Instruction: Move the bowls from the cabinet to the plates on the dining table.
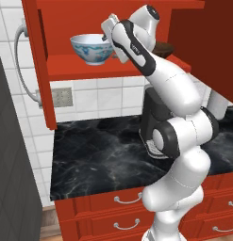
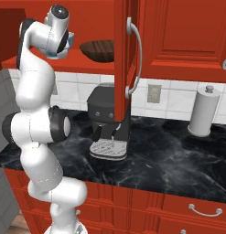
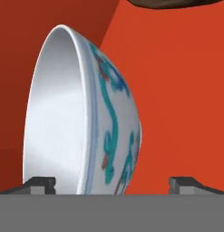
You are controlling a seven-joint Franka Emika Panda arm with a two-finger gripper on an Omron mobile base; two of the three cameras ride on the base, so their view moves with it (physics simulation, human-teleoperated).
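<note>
The white bowl with the blue pattern (image 1: 92, 48) stands upright on the red shelf (image 1: 75, 67) of the open cabinet (image 1: 40, 61), toward its left side; the hand (image 1: 108, 38) is raised to shelf height at the bowl's right rim; in the hand view the two fingertips (image 3: 41, 185) are spread wide, one on each side of the bowl's edge, not closed on it, so the hand is released; the dark wooden bowl (image 2: 98, 49) sits further right on the same shelf; below, on the black marble counter (image 1: 89, 160), a coffee machine (image 2: 107, 121) stands behind the arm, and a paper towel roll (image 2: 202, 112) stands far right.
</note>
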